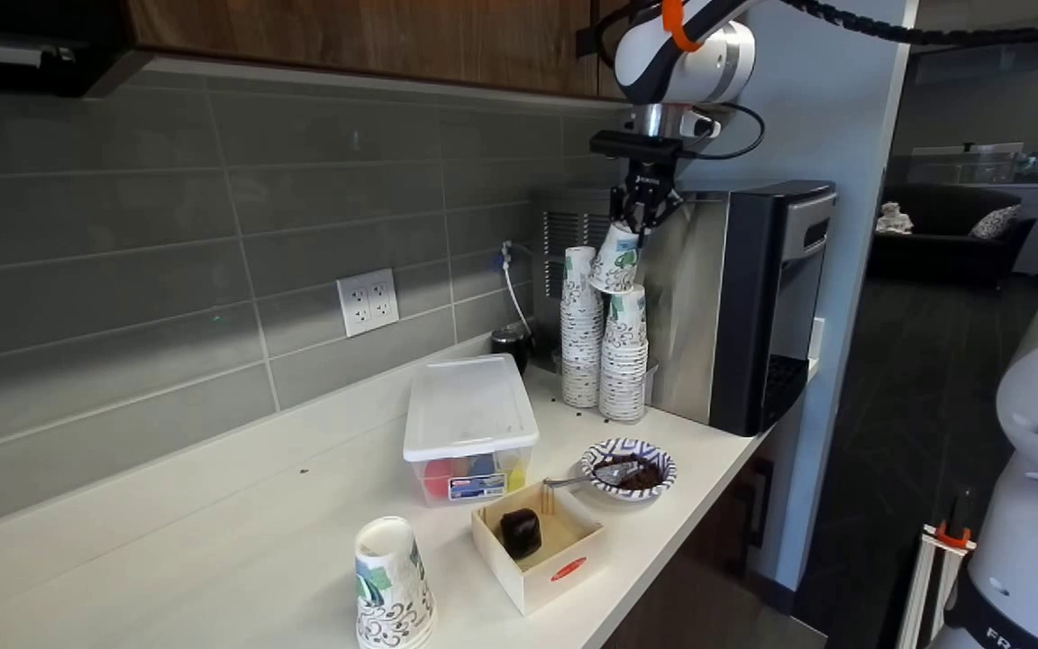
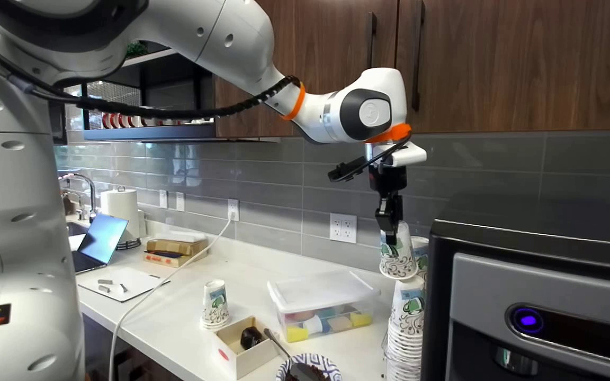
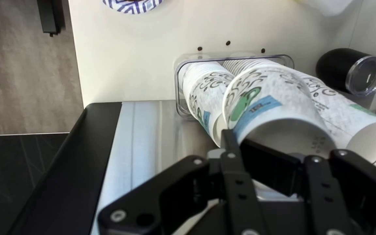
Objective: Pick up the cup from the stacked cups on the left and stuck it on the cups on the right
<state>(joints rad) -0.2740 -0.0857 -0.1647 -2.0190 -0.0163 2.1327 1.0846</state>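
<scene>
Setting the cup down looks like your step in hand: you have its base edge pinched in the tool, mouth down and tilted, with the receiving stack just beneath at six o'clock in an exterior view, contact unclear. Next you should probably straighten it, centre its mouth over that stack, lower until it seats and only then release, avoiding the neighbouring stack at seven o'clock.
</scene>
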